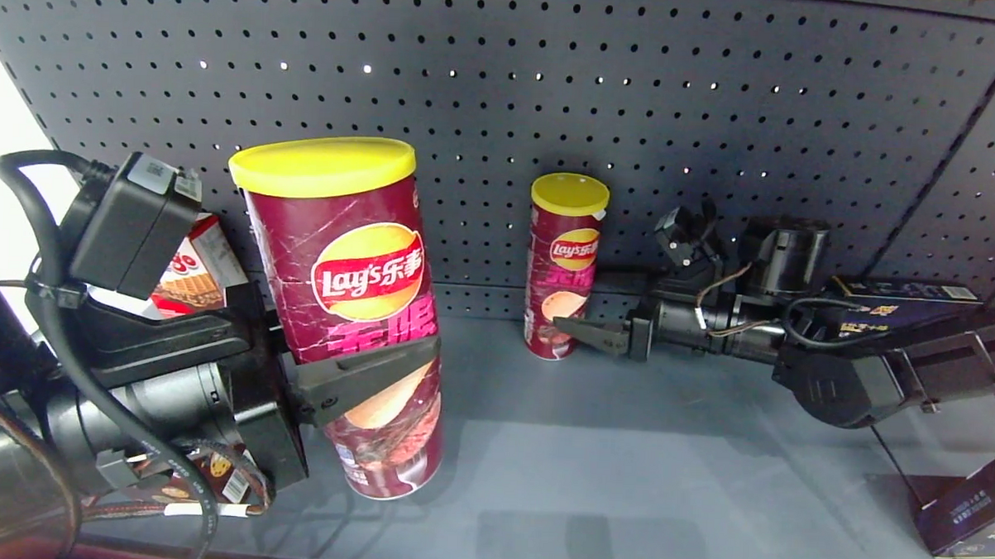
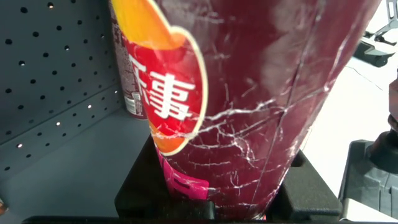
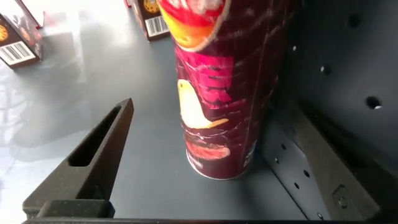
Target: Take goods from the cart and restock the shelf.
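Cans first: you have two maroon tubes with yellow lids in front of you, placed here with the head view as the dial. Your near can (image 1: 356, 308) is at about 9 o'clock, upright with a slight lean; your left end effector (image 1: 416, 347) is clamped on its lower half, one dark finger crossing the front of the tube and the other hidden behind it; whether the base touches the shelf (image 1: 623, 466) or hangs just above it, you cannot tell. At the left wrist the same can's wrinkled wrapper rises straight out of the end effector's black body.

Your far can (image 1: 562, 269) stands at 12 o'clock, base flat on the shelf, just in front of the pegboard (image 1: 554, 83); your right end effector (image 3: 208, 115) is at it from the 3 o'clock side with its fingers spread wide, one on each side of the tube; the finger on the pegboard side is close beside the can, contact not clear; the other stands apart from it, bare shelf showing in the gap; it grips nothing.

A red box (image 1: 196, 269) sits at 9 o'clock behind your left arm; a dark box (image 1: 894, 306) lies at 3 o'clock behind your right arm; a second dark box (image 1: 969, 507) is at 4 o'clock, toward the shelf's front.
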`<state>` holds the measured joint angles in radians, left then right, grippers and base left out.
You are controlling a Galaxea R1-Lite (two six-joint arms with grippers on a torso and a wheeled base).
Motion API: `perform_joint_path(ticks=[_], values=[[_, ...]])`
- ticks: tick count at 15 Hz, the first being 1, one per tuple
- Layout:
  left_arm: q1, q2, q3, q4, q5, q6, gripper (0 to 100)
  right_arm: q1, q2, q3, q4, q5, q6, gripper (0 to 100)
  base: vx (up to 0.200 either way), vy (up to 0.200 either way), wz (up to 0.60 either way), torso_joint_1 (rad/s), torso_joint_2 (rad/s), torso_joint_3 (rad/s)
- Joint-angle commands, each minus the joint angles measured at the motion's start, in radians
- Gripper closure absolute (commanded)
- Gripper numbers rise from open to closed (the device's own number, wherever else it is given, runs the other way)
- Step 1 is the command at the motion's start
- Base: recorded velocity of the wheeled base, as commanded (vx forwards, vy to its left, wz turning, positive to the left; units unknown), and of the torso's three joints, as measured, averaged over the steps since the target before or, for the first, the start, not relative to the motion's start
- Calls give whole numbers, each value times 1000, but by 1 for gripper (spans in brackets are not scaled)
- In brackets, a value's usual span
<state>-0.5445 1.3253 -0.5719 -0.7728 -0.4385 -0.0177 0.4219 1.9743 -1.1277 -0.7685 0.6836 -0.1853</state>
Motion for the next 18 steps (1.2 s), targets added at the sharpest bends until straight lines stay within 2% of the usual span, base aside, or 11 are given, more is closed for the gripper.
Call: perform_joint_path(ticks=[1, 15, 16, 18], values=[[0, 2, 1, 0, 0, -1, 100, 6, 34, -20, -2, 1, 0, 0, 0, 0, 0, 0, 0, 0], [8, 2, 21, -2, 1, -1, 100, 37, 164, -150, -2, -4, 0, 0, 0, 0, 0, 0, 0, 0], [8, 0, 21, -2, 1, -1, 100, 37, 166, -150, -3, -4, 1, 100, 0, 0, 0, 0, 0, 0], [8, 0, 21, -2, 1, -1, 100, 41, 164, -147, -2, -7, 1, 100, 0, 0, 0, 0, 0, 0]])
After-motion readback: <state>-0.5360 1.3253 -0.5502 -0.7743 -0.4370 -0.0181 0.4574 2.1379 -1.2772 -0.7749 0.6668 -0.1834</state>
